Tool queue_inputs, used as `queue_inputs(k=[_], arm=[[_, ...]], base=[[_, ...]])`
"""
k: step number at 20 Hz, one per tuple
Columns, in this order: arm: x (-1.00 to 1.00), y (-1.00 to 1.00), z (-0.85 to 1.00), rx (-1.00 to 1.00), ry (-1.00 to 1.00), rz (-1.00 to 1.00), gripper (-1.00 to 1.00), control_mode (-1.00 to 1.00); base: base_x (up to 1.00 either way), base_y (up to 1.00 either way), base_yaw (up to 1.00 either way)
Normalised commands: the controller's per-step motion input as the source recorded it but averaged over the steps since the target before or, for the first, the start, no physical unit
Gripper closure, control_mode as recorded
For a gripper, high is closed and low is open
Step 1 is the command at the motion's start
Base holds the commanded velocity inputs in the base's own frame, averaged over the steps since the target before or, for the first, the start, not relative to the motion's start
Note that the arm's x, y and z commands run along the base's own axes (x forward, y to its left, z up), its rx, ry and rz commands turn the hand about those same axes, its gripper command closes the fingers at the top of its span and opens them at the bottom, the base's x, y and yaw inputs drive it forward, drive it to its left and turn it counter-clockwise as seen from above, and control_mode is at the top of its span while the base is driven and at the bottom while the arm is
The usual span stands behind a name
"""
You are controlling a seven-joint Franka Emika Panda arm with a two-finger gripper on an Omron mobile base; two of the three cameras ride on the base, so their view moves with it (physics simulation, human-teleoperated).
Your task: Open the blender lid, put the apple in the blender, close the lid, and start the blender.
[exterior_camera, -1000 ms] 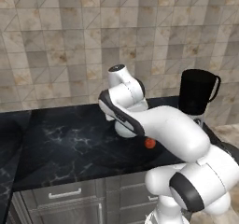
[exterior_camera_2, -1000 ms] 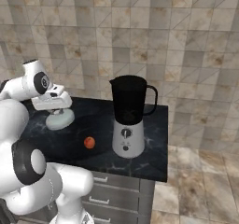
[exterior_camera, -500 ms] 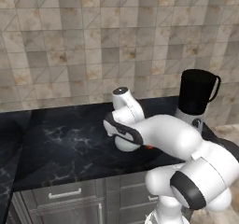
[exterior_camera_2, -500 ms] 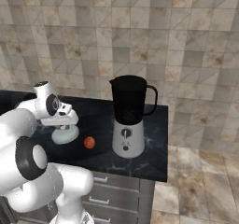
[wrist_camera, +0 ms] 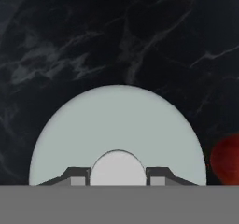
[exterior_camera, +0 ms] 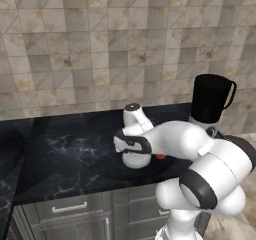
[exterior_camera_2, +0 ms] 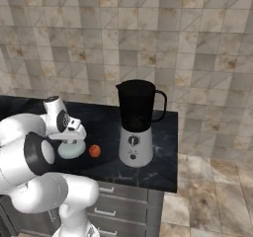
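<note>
Blender lid [wrist_camera: 116, 125] lies flat on the dark marbled bench [exterior_camera: 65, 154], off the jar, w/ the claw [wrist_camera: 117, 174] right over it. In the hand view the two fingertips [wrist_camera: 74, 175] sit either side of the lid's small knob [wrist_camera: 117, 168], close against it; prob. pinching it, but real contact can't be told from this angle. From the right base view the lid [exterior_camera_2: 70, 148] sits under the white hand, w/ the apple [exterior_camera_2: 94, 151] just beside it on the bench, apart from it, toward the blender [exterior_camera_2: 136, 125]. Apple also shows as a red blur [wrist_camera: 226, 158] at the right edge of the hand view. Blender stands upright near the bench's right end, dark jar open at top, handle to the right, black dial on the silver base. In the left base view the arm covers only the top of the lid [exterior_camera: 135, 159]; a sliver of apple [exterior_camera: 160, 157] peeks out beside it, blender [exterior_camera: 210, 101] behind.
</note>
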Motion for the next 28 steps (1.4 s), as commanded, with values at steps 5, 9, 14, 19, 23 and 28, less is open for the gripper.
queue_inputs(k=[5, 9, 14, 19, 23, 28], arm=[[0.09, 0.01, -0.45, 0.09, 0.00, 0.03, 1.00, -1.00], [0.09, 0.00, -0.37, 0.09, 0.00, 0.03, 1.00, -1.00], [0.00, 0.00, -0.23, 0.07, -0.01, 0.01, -1.00, -1.00], [0.00, 0.00, -0.01, 0.03, -0.01, 0.00, -1.00, -1.00], [-0.01, 0.00, 0.08, 0.00, -0.01, 0.00, -1.00, -1.00], [-0.11, 0.00, 0.46, -0.04, -0.01, 0.00, -1.00, -1.00]], base=[[0.00, 0.00, 0.00], [0.00, 0.00, 0.00], [0.00, 0.00, 0.00], [0.00, 0.00, 0.00], [0.00, 0.00, 0.00], [0.00, 0.00, 0.00]])
